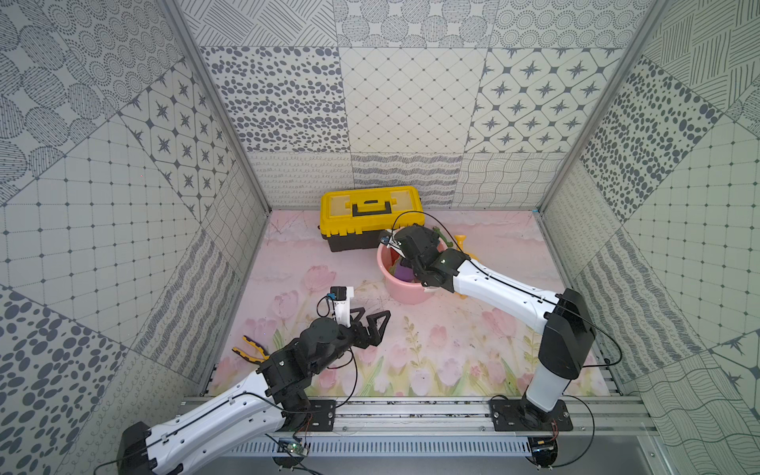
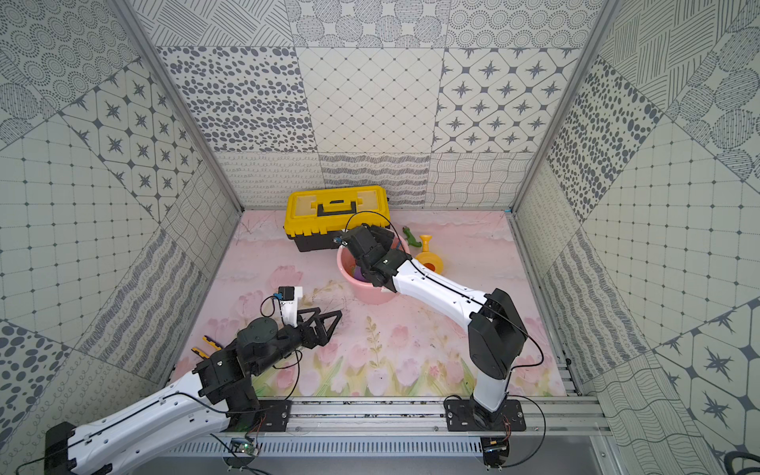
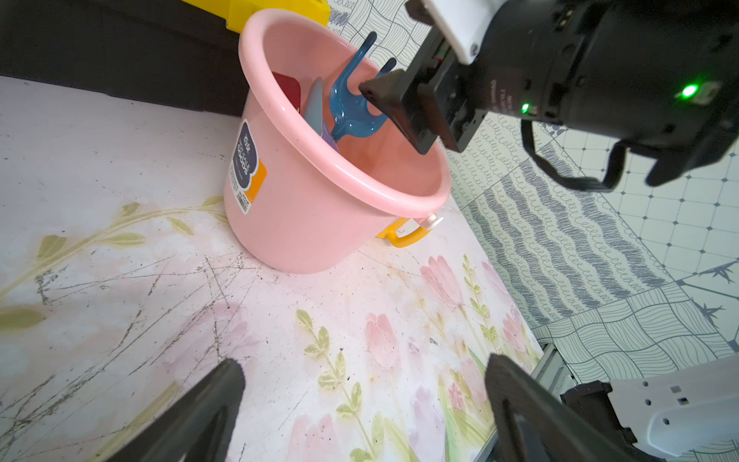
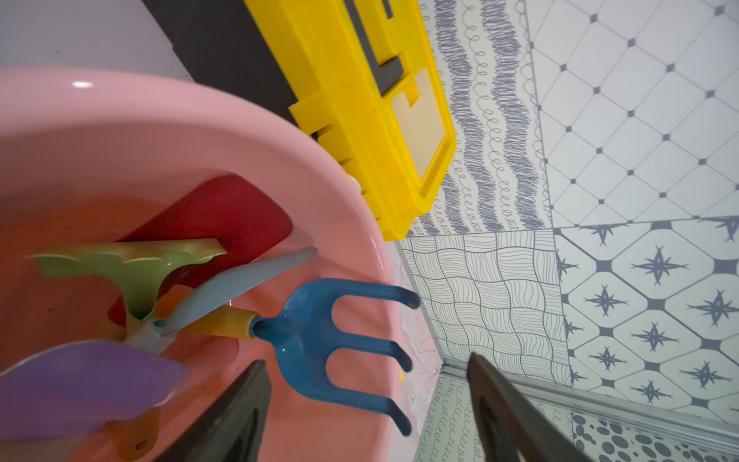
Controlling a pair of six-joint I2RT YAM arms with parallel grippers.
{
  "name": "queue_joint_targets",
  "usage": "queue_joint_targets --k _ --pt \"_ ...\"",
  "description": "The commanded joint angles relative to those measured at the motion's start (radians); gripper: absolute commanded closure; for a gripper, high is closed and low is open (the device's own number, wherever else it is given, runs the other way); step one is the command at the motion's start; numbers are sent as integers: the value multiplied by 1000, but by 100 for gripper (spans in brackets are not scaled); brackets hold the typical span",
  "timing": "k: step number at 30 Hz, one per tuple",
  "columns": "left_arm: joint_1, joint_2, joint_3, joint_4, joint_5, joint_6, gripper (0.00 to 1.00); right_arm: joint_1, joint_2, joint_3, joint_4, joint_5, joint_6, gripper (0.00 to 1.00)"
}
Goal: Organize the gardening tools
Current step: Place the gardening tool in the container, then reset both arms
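Short of the pink bucket [image 1: 401, 290], the left gripper [image 1: 373, 314] hovers over the mat with its fingers wide and empty. Over the bucket's mouth the right gripper [image 4: 366, 364] also stands wide, holding nothing; below it the blue fork [image 4: 308, 332] lies inside with its tines over the rim, beside the red spade [image 4: 224, 216], green rake [image 4: 132, 260], pale-blue trowel [image 4: 240, 280] and purple scoop [image 4: 80, 380], so the fork's drop-off looks finished. Just beyond the bucket the yellow watering can [image 2: 429, 259] sits on the mat, so next the right arm should lift clear of the rim and reach for it.
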Motion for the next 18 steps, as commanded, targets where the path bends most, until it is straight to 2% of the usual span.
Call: queue_joint_targets --k 1,8,13,18 --pt "-5 -2 15 8 -6 7 1 1 -116 5 114 47 86 4" --pt "-5 -7 18 -9 -44 22 0 -37 -365 -166 135 27 369 3" --pt "-4 -7 15 -42 -161 42 1 -159 -611 -389 138 -48 622 3" --pt "-1 65 -2 3 -252 79 1 -301 -854 -633 147 -107 801 3"
